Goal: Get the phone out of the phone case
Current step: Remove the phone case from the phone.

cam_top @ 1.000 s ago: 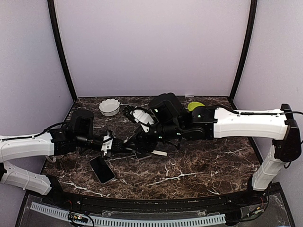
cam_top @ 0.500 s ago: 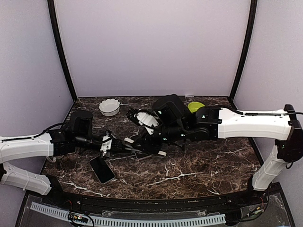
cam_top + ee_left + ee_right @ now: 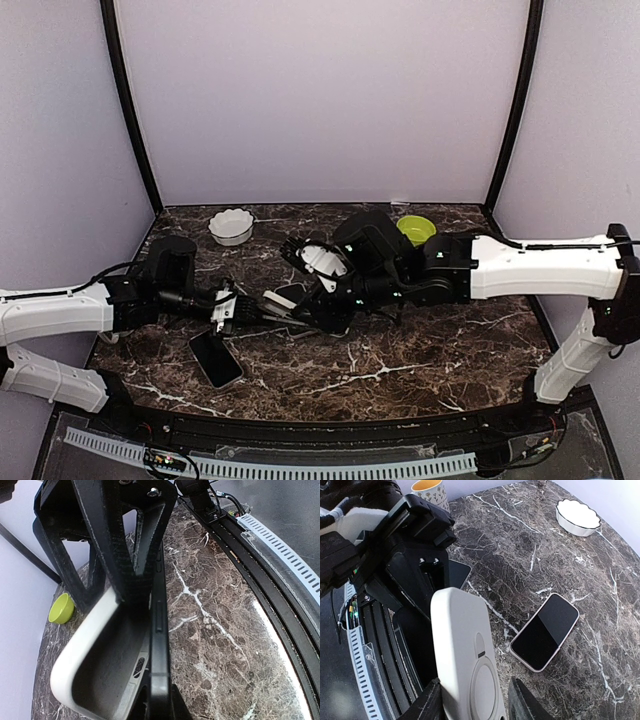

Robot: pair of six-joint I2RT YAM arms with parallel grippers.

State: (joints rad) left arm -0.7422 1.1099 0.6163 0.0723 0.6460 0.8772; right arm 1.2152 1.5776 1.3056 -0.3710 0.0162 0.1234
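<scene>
top view: left gripper (image 3: pixel 235 306) and right gripper (image 3: pixel 305 300) meet mid-table; a second handset (image 3: pixel 215 358) lies just beside them, so keep the pull short; white bowl (image 3: pixel 231 226) and green bowl (image 3: pixel 415 229) sit well apart

left wrist: jaws clamped tight where the dark phone (image 3: pixel 159 630) parts from the white case (image 3: pixel 75 646)

right wrist: fingers (image 3: pixel 520 700) flank the case half-wide, pinch unclear; best grip its rim and peel away from the phone; a mug (image 3: pixel 429 489) stands behind
</scene>
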